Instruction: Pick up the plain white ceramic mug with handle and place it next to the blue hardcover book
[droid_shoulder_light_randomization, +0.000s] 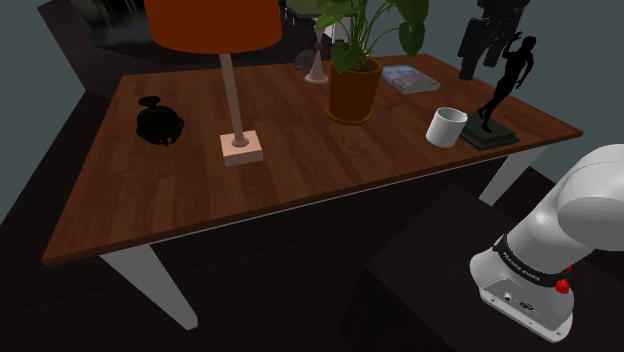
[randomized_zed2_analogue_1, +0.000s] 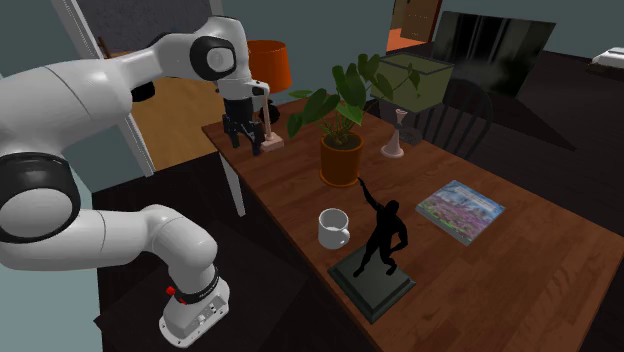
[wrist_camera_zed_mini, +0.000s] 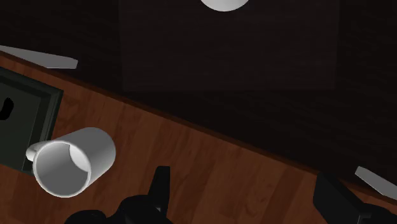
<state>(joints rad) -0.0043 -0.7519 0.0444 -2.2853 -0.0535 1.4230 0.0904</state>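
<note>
Your arm (randomized_zed2_analogue_1: 60, 110), glossy white rounded shells, dark bands at the joints (randomized_zed2_analogue_1: 32, 185), white base collar (randomized_zed2_analogue_1: 195, 308), black band (droid_shoulder_light_randomization: 525, 265) with pale lettering around it, small red button (droid_shoulder_light_randomization: 563, 286) beside it, your all-black two-finger gripper (randomized_zed2_analogue_1: 247, 145), plain black fingers (wrist_camera_zed_mini: 160, 186).

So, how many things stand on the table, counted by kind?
Lamp: 2
Potted plant: 1
Book: 1
Mug: 1
Statue: 1
Small black thing, kind unclear: 1
Total: 7
</note>
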